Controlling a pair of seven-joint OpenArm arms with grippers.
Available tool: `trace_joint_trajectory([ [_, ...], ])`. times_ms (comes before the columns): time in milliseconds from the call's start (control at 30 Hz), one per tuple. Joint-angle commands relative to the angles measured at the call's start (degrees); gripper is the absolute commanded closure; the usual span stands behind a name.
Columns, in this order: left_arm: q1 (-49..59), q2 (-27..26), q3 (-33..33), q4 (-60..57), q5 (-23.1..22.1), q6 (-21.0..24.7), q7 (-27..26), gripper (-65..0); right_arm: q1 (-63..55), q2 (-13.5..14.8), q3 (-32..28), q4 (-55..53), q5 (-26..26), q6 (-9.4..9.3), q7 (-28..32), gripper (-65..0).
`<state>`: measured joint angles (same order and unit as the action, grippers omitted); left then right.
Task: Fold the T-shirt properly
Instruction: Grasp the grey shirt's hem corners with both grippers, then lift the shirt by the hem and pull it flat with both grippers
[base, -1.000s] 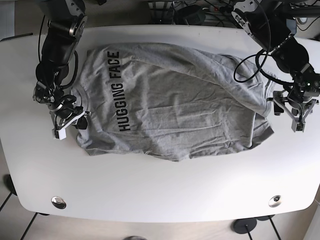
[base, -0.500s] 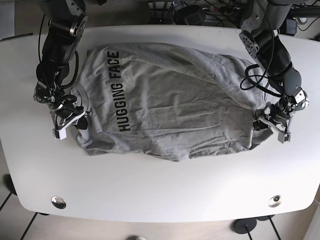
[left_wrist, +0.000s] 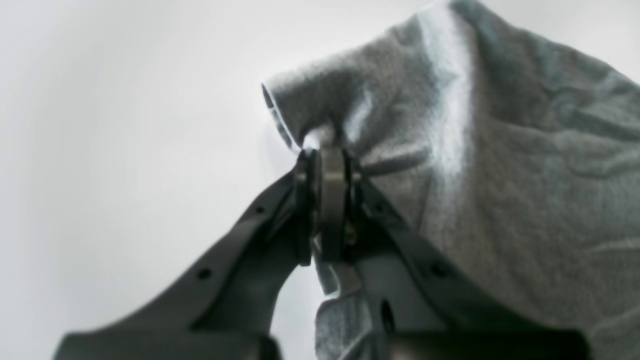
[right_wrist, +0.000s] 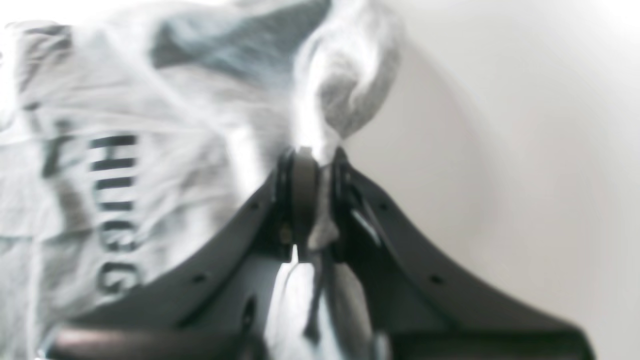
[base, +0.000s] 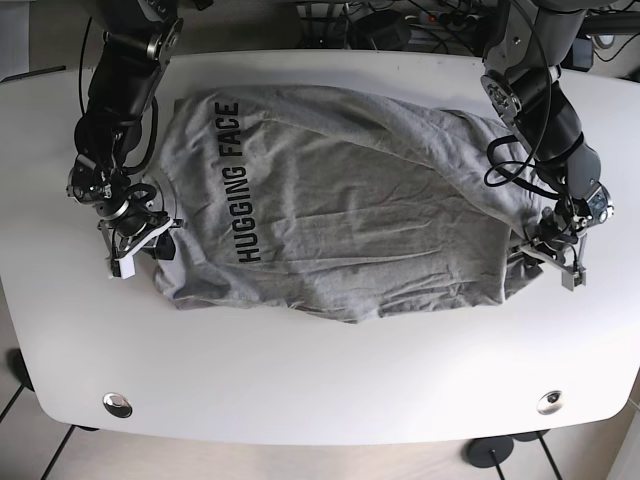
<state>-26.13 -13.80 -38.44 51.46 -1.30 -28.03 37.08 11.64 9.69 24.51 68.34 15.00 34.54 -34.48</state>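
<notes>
Your grey T-shirt (base: 340, 200) lies spread and wrinkled across the middle of the white tabletop (base: 320, 380), its black "HUGGING FACE" lettering (base: 237, 180) running along the side toward the base view's left. The cloth is not flat: creases run across the body, and its near edge curves unevenly from one gripper to the other.

At the shirt's edge on the base view's right, your left gripper (left_wrist: 327, 160) is clamped on a bunched corner of fabric; the wrist view shows the cloth pinched between the closed fingers and rising in a peak above them, with a small tail of it hanging below the grip. At the opposite edge, your right gripper (right_wrist: 312, 160) is likewise closed on a gathered fold of the shirt, with the lettering just beside it in that wrist view.

You have bare tabletop all along the near side of the shirt, broad and open, with only two round metal fittings (base: 118, 404) near the front corners. Beyond each gripper there is a narrower strip of white surface out to the tabletop's rounded ends. The far edge is tighter: the shirt reaches close to it, and cables crowd behind.
</notes>
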Motion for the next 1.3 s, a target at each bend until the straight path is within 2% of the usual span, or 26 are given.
trace_joint_trajectory([
  [33, -1.7, -1.0, 0.0, 7.0, -1.4, -2.4, 1.0, 0.0, -1.0, 0.4, 0.1, 8.3, 0.9, 0.49, -2.5, -2.2],
  [100, -1.7, -0.9, 0.3, 12.5, -3.1, -4.4, 4.8, 0.0, -3.1, -0.9, 0.1, 15.2, 0.9, 0.49, -5.0, -2.2],
  [200, -1.5, -0.9, 0.5, 19.5, -6.7, -4.9, 9.7, 0.0, -5.5, -1.7, 0.1, 24.9, 0.8, 0.49, -8.2, -2.2],
  [367, -1.5, -0.9, 0.8, 25.6, -10.5, -5.0, 13.3, 0.0, -5.7, -1.5, 0.3, 28.7, 0.4, 0.49, -11.1, -2.2],
  [433, -1.7, -1.1, 3.1, 25.7, -10.6, -5.0, 12.9, 0.0, -4.4, -1.5, 0.3, 28.5, 0.3, 0.49, -11.3, -2.2],
  [700, -4.0, -0.8, 4.3, 31.5, -10.6, -4.9, 13.2, 0.0, -1.0, -0.1, 0.1, 28.5, 0.3, 0.22, -11.5, -2.2],
  [733, -6.1, -0.9, 6.1, 31.2, -10.5, -4.7, 13.2, 0.0, 1.1, 1.3, 0.0, 28.4, 0.4, 0.14, -11.5, -2.2],
  [800, -8.8, -0.9, 8.5, 31.2, -10.3, -4.7, 13.2, 0.0, 5.1, 2.3, -0.1, 27.9, 0.4, 0.14, -12.3, -2.2],
  [867, -13.4, -1.1, 10.3, 29.3, -10.3, -4.6, 13.2, 0.0, 11.8, 3.0, -0.1, 25.3, 0.3, 0.31, -15.8, -2.2],
  [900, -18.3, -1.2, 11.3, 25.7, -10.3, -4.6, 13.2, 0.0, 17.5, 4.3, -0.1, 22.5, 0.3, 0.40, -17.9, -2.2],
  [1033, -34.5, -4.0, 11.6, 14.3, -10.2, -4.1, 12.8, 0.0, 33.7, 7.5, -0.9, 15.0, 0.4, 0.40, -20.5, -2.2],
  [1100, -44.2, -4.5, 12.0, 6.5, -10.2, -2.9, 11.0, 0.0, 42.4, 10.2, -6.4, 10.7, 0.8, 0.22, -20.7, -2.2],
  [1133, -47.2, -5.8, 13.1, 4.3, -10.3, -2.8, 10.2, 0.0, 44.7, 10.7, -8.2, 10.6, 0.8, 0.14, -20.7, -2.2],
  [1200, -48.9, -8.2, 16.4, 0.8, -10.5, -2.8, 8.3, 0.0, 48.5, 10.7, -9.2, 10.5, 0.8, 0.14, -20.7, -2.2],
  [1300, -48.9, -8.6, 18.1, 0.0, -10.6, -3.0, 7.5, 0.0, 51.4, 10.6, -9.3, 10.7, 0.9, 0.14, -21.9, -2.2],
])
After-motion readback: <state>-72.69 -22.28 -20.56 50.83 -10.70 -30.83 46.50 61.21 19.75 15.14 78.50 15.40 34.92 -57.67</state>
